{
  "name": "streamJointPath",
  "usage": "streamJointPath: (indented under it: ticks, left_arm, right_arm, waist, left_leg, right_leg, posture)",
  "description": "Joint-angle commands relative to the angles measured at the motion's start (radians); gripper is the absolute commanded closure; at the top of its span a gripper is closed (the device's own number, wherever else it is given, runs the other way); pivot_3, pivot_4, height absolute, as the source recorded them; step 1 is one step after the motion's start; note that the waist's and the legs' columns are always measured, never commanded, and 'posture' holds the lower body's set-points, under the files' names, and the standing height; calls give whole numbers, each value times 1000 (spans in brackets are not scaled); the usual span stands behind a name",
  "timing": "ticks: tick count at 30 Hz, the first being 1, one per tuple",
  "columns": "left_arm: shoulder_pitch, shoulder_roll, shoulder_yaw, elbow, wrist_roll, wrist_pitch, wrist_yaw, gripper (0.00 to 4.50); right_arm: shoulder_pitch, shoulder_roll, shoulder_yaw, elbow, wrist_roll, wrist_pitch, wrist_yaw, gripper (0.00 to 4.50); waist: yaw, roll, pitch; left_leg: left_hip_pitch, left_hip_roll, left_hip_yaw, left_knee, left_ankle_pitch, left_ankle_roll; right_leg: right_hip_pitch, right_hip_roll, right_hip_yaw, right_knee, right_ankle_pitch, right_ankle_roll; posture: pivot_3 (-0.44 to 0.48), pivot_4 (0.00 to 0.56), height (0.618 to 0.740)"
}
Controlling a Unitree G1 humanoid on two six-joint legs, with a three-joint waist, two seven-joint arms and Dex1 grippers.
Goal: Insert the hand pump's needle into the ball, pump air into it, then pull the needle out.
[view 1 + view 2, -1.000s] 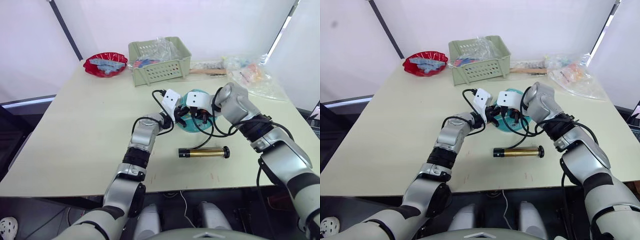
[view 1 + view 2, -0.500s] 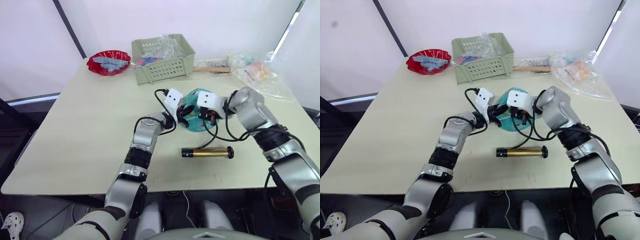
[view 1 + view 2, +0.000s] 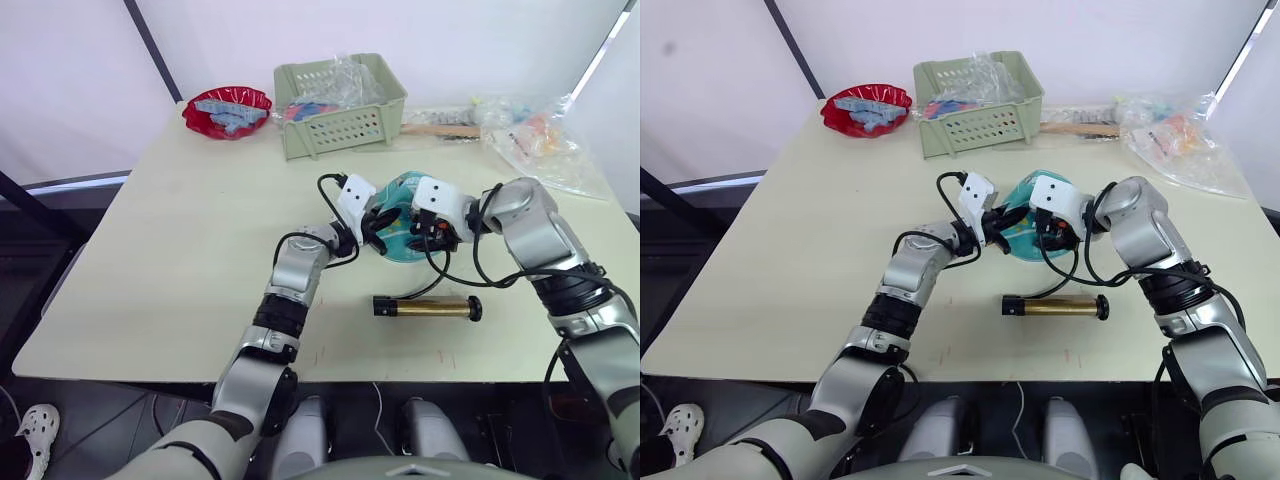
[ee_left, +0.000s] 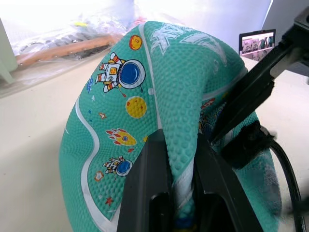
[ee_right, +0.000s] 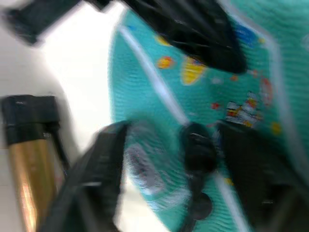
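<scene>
White walls are closing in the far side of the room, with dark slanted bars crossing them at the left and right corners. A pale cream table (image 3: 170,250) is taking up most of the head views, its top plain and lightly scuffed near the front edge.

Along the far edge, a red bowl (image 3: 227,110) is sitting at the left, a sage-green slotted basket (image 3: 340,105) holding crumpled clear plastic is sitting beside it, and clear plastic bags (image 3: 545,145) of small colourful items are lying at the right.

Near the middle of the table, the ball (image 3: 402,232), teal and looking partly deflated, is resting between the two grippers. The left gripper (image 4: 171,186) is pinching a raised fold of the ball's skin between its fingers. The right gripper (image 5: 174,159) is reaching in from the other side with its fingers spread apart around the black fitting of the needle (image 5: 195,147), which is sitting against the ball's surface. The hand pump (image 3: 428,307) is lying on its side on the table in front of the ball, nearer the robot, with its black hose (image 3: 440,277) curving up toward the ball.
</scene>
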Motion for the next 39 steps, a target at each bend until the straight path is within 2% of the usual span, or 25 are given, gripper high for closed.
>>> streamJointPath:
  ticks: [1,8,13,24,33,39]
  left_arm:
    - [10,-14,-38,27,-7,10,-13,4455]
    - [15,-20,-48,9,-14,16,-10,4455]
    - [26,-17,-60,-6,-17,21,-11,4455]
    - [15,-6,-62,9,-18,11,-11,4455]
    - [2,-2,-58,29,-20,-1,-8,4455]
    - [3,-1,-61,27,-20,-2,-6,4455]
  right_arm:
    - [16,-46,-99,-82,70,45,-17,55]
    - [169,-47,-320,-249,274,65,-71,55]
    - [296,-47,-418,-349,366,48,-118,55]
    - [529,-18,-635,-432,548,-23,-261,55]
    - [709,-67,-749,-410,617,-184,-232,55]
    - [805,-98,-800,-358,669,-323,-115,55]
  waist:
    - [6,0,3]
    - [13,-2,7]
    - [14,-3,8]
    - [13,-5,9]
    - [13,-6,10]
    - [13,-8,11]
  left_leg:
    - [0,0,0,0,0,0]
    - [-1,0,4,0,-1,2]
    - [-2,-1,9,0,-3,6]
    - [-1,-1,22,1,-6,10]
    - [1,-5,25,1,-8,13]
    - [1,-15,20,4,-12,20]
  right_leg:
    - [0,0,0,0,0,0]
    - [-2,1,5,-3,4,7]
    - [-2,1,10,-9,5,8]
    - [-6,1,24,-10,8,14]
    - [-9,2,36,-10,10,18]
    - [-10,2,48,-11,14,24]
  posture:
    - [0,150,738]
    - [0,150,738]
    - [0,150,738]
    - [0,150,738]
    - [0,150,738]
    - [0,150,738]
